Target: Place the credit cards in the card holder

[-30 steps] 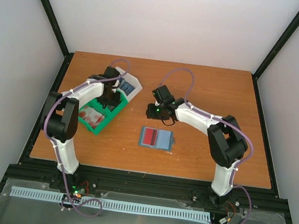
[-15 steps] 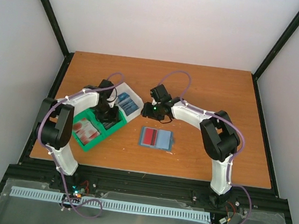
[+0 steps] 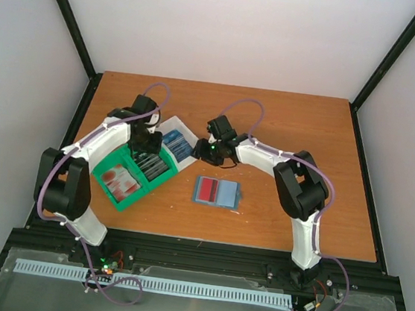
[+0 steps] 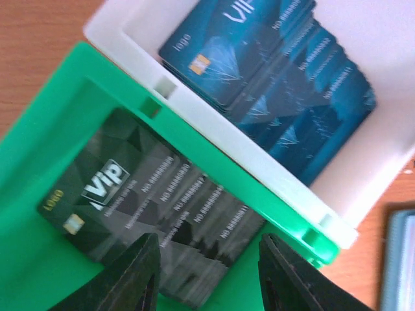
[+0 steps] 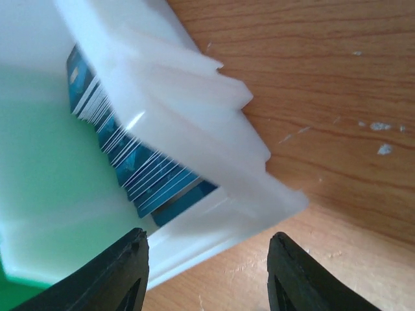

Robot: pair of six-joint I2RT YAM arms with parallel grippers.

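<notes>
The card holder [image 3: 217,192] lies open mid-table with a red card [image 3: 207,190] on its left half. Dark credit cards [image 4: 149,214] are fanned in the green bin [image 4: 39,149]; my left gripper [image 4: 207,278] hovers open above their far end, holding nothing. Blue credit cards [image 4: 272,84] fill the white bin [image 4: 214,123] beside it. My right gripper [image 5: 207,272] is open at the white bin's outer corner [image 5: 214,214], its fingers either side of the wall, with the blue card stack [image 5: 142,175] just inside. From above, the left gripper [image 3: 145,145] and right gripper [image 3: 207,149] flank the white bin.
Red cards [image 3: 120,181] lie in the near compartment of the green bin [image 3: 106,189]. The white bin [image 3: 167,127] touches the green one. Black frame rails [image 3: 78,43] and pale walls enclose the wooden table [image 3: 307,137].
Both bins have hardly moved in the last moment. My right gripper has moved left up to the white bin's corner. The left arm's elbow has swung out to the left, with its gripper still over the dark cards.
</notes>
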